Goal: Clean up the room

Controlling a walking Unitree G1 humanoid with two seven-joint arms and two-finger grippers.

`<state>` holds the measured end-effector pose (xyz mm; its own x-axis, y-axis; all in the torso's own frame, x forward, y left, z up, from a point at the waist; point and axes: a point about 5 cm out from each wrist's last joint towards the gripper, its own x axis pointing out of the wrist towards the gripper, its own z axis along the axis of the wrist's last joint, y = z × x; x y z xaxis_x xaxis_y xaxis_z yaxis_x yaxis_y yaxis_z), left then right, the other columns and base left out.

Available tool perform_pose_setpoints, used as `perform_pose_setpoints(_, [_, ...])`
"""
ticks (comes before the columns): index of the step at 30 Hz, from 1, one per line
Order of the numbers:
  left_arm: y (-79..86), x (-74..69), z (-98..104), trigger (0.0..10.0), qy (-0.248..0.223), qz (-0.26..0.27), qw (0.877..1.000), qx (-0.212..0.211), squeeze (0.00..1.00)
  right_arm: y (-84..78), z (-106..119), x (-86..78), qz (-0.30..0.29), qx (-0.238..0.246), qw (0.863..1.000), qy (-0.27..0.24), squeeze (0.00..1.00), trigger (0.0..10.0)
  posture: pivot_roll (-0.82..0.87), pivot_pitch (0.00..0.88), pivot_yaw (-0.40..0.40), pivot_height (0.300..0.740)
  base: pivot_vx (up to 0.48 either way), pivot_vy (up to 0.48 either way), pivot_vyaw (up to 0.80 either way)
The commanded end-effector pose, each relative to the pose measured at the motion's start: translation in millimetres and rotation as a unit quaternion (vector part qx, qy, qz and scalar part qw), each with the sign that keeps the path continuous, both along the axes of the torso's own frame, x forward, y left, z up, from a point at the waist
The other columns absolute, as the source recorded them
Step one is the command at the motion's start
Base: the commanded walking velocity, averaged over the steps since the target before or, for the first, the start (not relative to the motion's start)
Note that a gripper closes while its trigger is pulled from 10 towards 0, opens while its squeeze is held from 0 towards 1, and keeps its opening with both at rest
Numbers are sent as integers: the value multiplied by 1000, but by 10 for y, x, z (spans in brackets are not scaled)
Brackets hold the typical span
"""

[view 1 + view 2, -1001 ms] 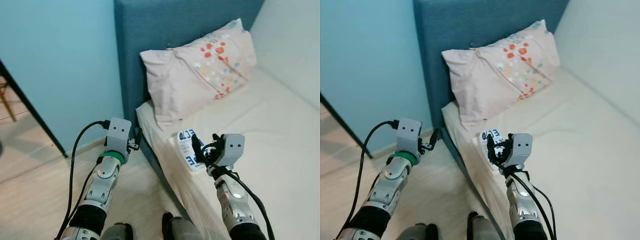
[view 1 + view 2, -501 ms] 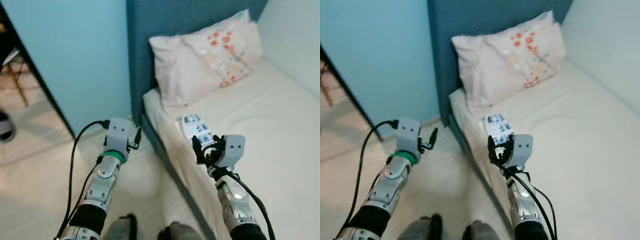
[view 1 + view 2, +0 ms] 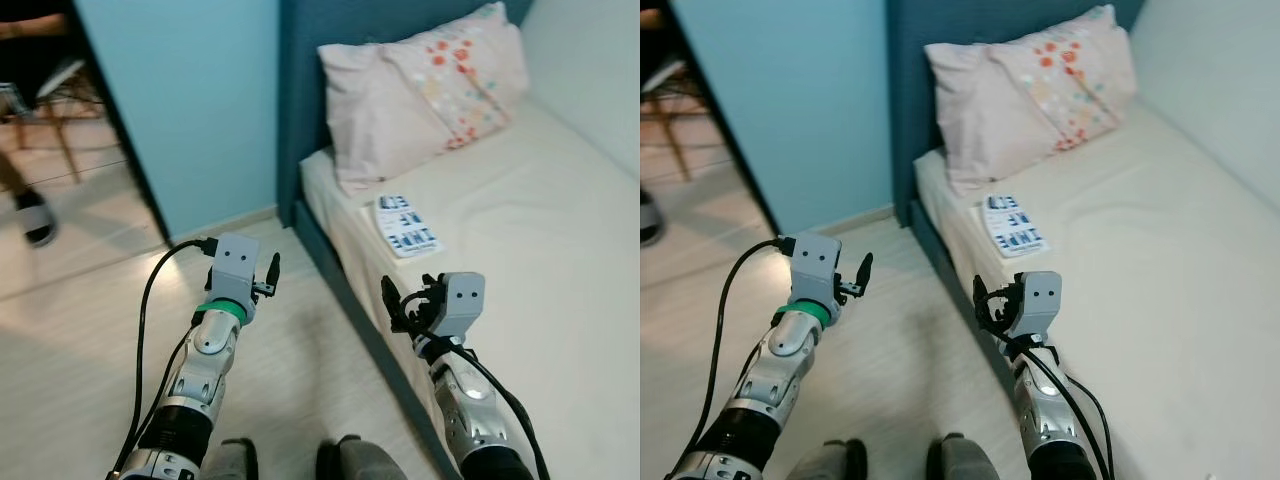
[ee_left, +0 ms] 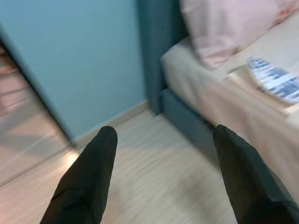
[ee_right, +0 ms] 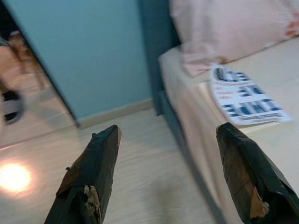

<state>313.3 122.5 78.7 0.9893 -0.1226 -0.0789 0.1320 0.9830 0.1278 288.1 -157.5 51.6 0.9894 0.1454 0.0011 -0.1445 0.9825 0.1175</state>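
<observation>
As a second ago, the magazine lies flat on the bed near the mattress edge, just below the floral pillow; the whole view has shifted, so the camera has moved. Its cover carries bold blue block lettering, too blurred to read. Both arms are raised forward at mid height. The right gripper hovers over the bed's side edge, fingers spread and empty. The left gripper hangs over the pale wood floor, fingers likewise apart and empty. Open floor runs between bed frame and blue wall.
</observation>
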Motion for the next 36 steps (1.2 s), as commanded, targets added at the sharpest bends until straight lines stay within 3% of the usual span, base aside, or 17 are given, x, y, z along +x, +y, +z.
perform_pose_setpoints(1, [-59, -33, -64, 10000, 10, -10, 1000, -1, 0, -101, -107, -64, -13, -10, 1000, 24, 0, 10000, -22, 38, -24, 740, -334, 0, 0])
perform_pose_setpoints(17, [-52, -50, -102, 10000, 16, -13, 1000, 2, 0, -143, -205, -108, -22, -13, 999, 47, 0, 10000, -20, 41, -23, 740, -310, 0, -114])
perform_pose_setpoints(36, [-60, -33, -134, 10000, 34, -19, 999, -5, 0, -164, -235, -111, -30, -9, 998, 54, 0, 10000, -22, 41, -20, 740, 0, 0, -800])
